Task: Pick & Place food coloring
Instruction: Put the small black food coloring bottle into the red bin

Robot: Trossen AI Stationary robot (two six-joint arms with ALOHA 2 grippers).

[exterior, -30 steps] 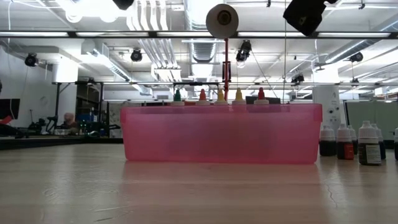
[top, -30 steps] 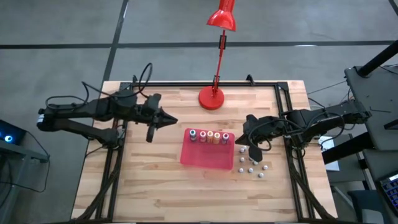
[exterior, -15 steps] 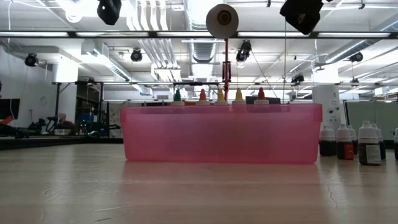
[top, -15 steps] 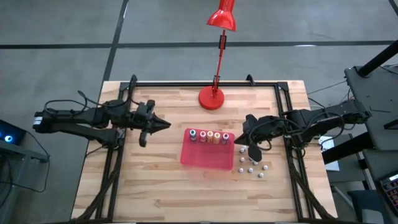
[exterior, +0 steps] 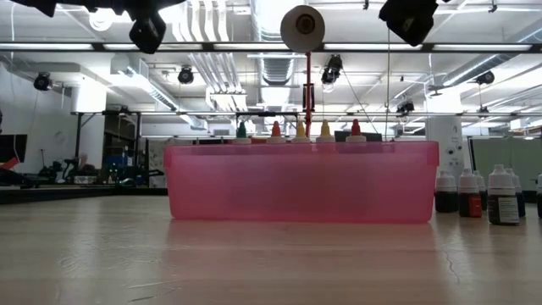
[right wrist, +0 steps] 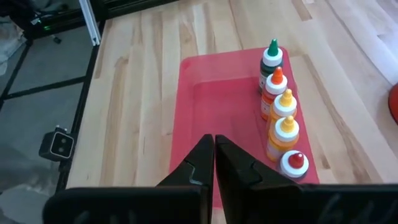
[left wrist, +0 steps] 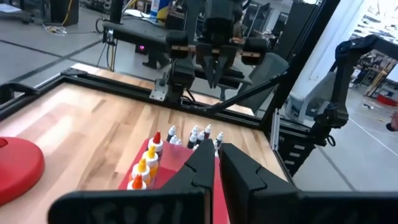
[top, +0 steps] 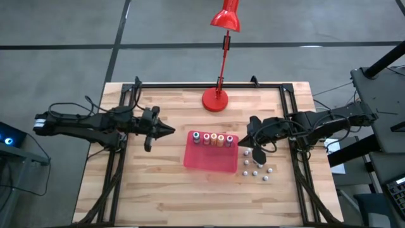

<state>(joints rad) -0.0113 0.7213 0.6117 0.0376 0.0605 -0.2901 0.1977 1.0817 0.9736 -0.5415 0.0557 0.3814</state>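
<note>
Red tray (top: 209, 159): five food coloring bottles (top: 212, 139); left gripper (top: 169, 130), right gripper (top: 243, 142) closed, empty.

No readable writing anywhere on the workbench

The small dark-labelled dropper bottles (exterior: 501, 196) standing on the table in the low view carry labels, but the print is too small to make out; the translucent red plastic tray (top: 210, 154) and the colour-capped food coloring bottles (right wrist: 281, 118) inside it show no legible words, numbers or brand marks.
</note>
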